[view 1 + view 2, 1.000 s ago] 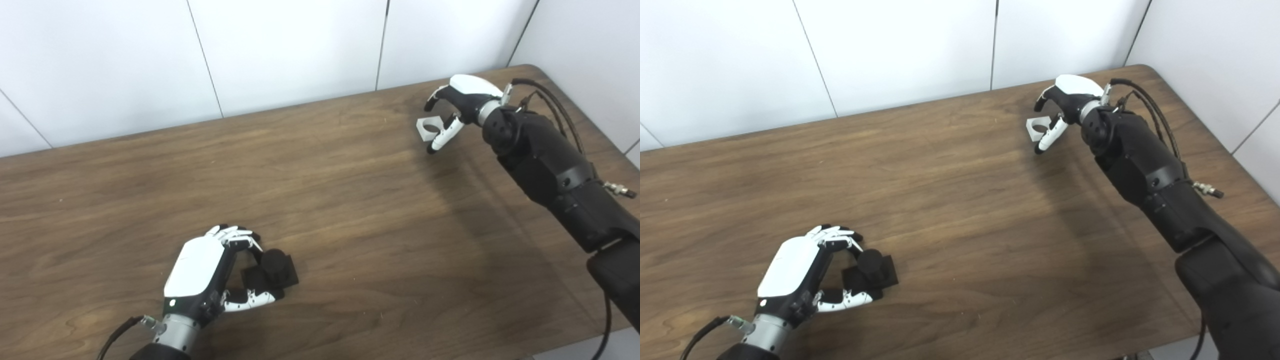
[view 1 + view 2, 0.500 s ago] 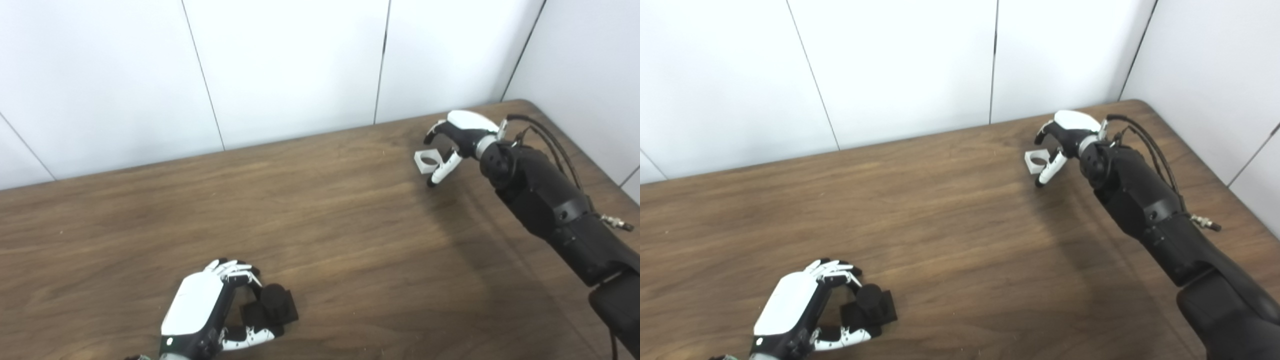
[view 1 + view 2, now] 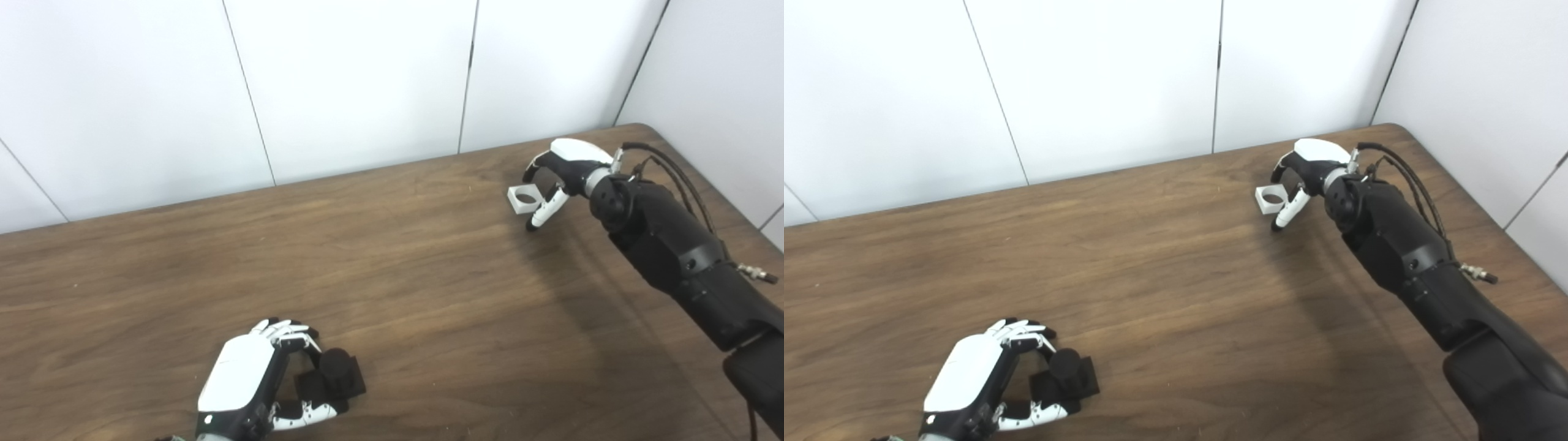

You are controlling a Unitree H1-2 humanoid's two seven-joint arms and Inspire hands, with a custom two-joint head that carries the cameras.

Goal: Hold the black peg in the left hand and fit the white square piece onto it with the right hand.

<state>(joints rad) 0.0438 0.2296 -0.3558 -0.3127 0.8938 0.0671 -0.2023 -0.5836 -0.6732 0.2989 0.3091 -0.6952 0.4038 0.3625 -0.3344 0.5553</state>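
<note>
**Both pieces in hand, well apart**

Tabletop (image 3: pixel 392 263): wood. Right hand (image 3: pixel 560 177), far right corner, fingers and thumb curled around white square piece (image 3: pixel 524 199). Left hand (image 3: pixel 257 383), near edge, partly cropped, clasps black peg (image 3: pixel 334 378); contact partly hidden.

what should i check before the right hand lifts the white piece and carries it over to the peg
1. Right hand around the white square piece: ok, fingers behind it and thumb in front.
2. Firm grip on the piece: cannot tell, contact is not clear in either view.
3. Piece off the table: cannot tell; it looks at or just above the surface.
4. Hole in the piece facing up: ok, its round opening is visible.
5. Left hand holding the black peg: ok, fingers and thumb closed on its base.
6. Peg upright: ok, it stands on the table.
</note>
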